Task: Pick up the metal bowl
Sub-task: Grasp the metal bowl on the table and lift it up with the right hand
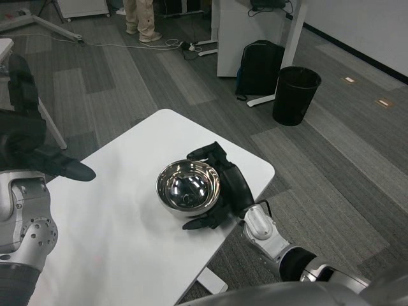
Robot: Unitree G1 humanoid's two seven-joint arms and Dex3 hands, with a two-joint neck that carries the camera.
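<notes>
Metal bowl (188,186) sits upright on the white table (121,236), toward the table's right edge, shiny inside facing up.

Right hand (220,185) is against the bowl's right side: fingers curve around the rim, one set at the far side of the bowl, another at the near side (thumb or finger, cannot tell which). The hand cups the bowl's wall; the bowl rests on the table.

Left hand (48,159) hangs well left of the bowl, over the table's left edge, dark fingers stretched out and pointing toward the bowl, holding nothing.

Beyond the bowl, on the grey carpet: a black bin (295,94), and left of the bin a black backpack (260,67) leaning on a white desk (245,29). Far past the bowl, a person's legs (141,19) stand by cables.
</notes>
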